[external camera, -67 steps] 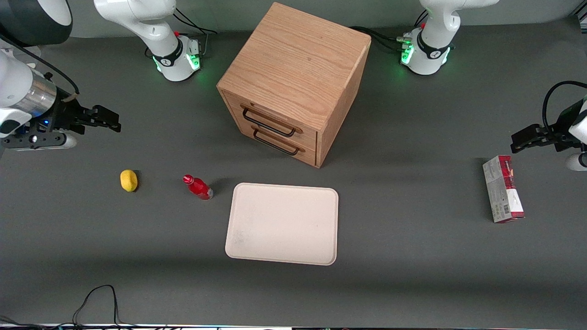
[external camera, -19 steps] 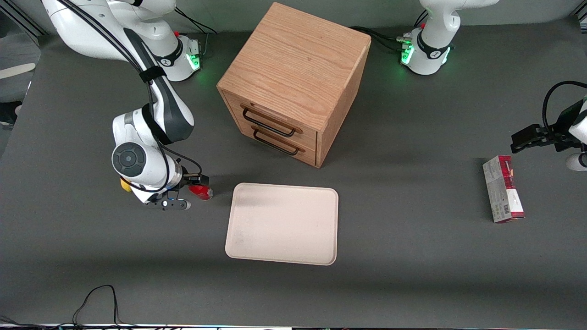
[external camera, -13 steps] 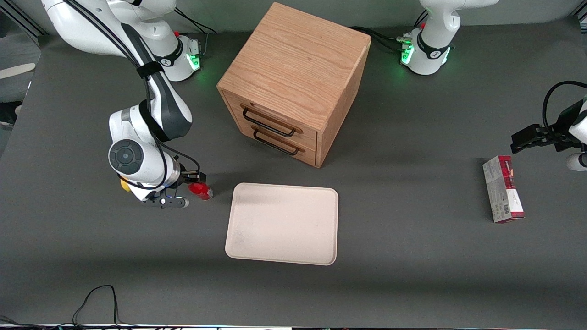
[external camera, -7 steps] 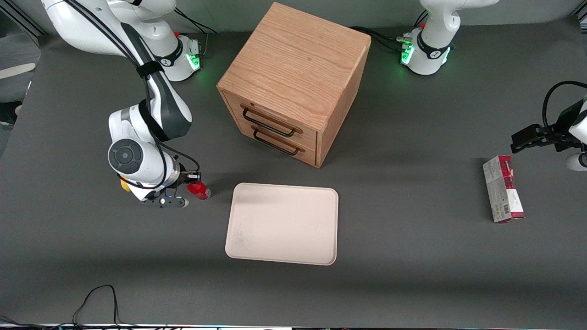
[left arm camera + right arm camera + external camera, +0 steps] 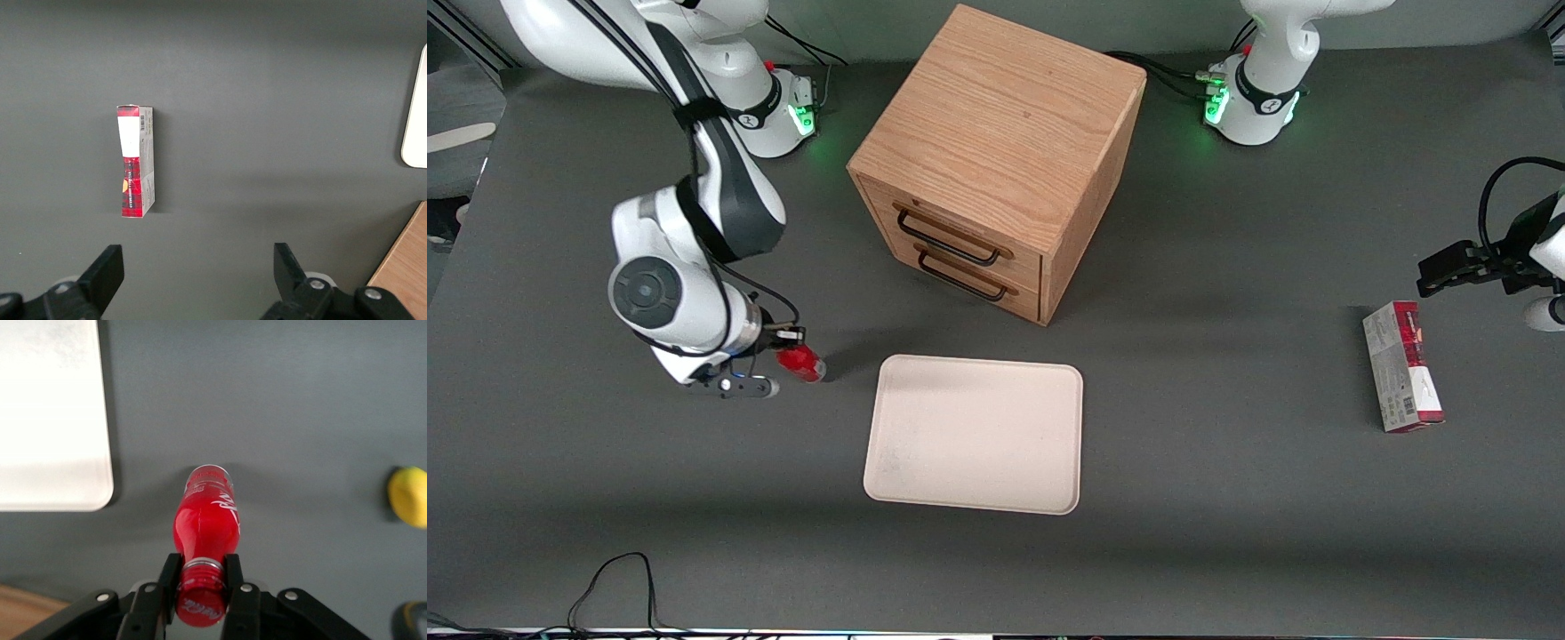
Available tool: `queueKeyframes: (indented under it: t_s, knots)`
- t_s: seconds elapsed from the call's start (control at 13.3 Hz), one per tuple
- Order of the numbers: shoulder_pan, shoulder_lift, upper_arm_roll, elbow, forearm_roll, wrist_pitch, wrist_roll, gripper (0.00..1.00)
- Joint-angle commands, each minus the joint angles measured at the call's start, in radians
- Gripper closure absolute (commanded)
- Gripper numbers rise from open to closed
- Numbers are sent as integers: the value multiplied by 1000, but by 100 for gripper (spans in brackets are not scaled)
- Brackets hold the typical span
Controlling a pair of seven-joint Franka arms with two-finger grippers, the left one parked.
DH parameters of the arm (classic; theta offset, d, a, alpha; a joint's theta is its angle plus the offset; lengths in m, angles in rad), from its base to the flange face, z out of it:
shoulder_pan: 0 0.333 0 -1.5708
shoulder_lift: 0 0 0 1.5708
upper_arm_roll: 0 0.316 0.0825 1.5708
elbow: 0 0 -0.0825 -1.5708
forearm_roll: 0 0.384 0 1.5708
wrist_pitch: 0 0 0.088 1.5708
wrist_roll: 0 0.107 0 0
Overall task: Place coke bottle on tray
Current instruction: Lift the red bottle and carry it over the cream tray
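Lifted since earlier, coke bottle (image 5: 207,520) clamped at its neck in pincer (image 5: 201,583), beside bare tray (image 5: 974,433)

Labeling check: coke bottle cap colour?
Red, matching the coke bottle; the gripper clamps it. Clearest from the right wrist.

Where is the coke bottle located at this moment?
The coke bottle is held at its neck by the right arm's end effector, beside the tray toward the working arm's end of the table, not yet over the tray.
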Motion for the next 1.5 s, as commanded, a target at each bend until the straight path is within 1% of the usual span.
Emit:
queueKeyframes:
  t_s: [0.0, 0.3, 0.38, 0.53, 0.68, 0.75, 0.9, 0.98, 1.05, 1.13, 1.28, 1.43]
  knots:
    - [-7, -46, -16, 184, 7, -231, -9, 100]
    - [-18, -34, -20, 480, 21, -532, -17, 100]
    - [-16, -31, -20, 532, 21, -580, -17, 100]
    - [-16, -31, -18, 554, 21, -606, -14, 100]
    - [-16, -16, -15, 562, 22, -606, 0, 100]
    - [-15, 19, -6, 598, 25, -606, 20, 100]
    - [1, 165, 8, 751, 38, -600, 139, 100]
    - [7, 247, 31, 836, 38, -596, 201, 100]
    - [8, 308, 51, 883, 36, -571, 259, 100]
    - [8, 335, 71, 890, 36, -506, 314, 100]
    - [30, 388, 77, 890, 35, -368, 460, 100]
    - [60, 451, 68, 892, 18, -290, 523, 100]
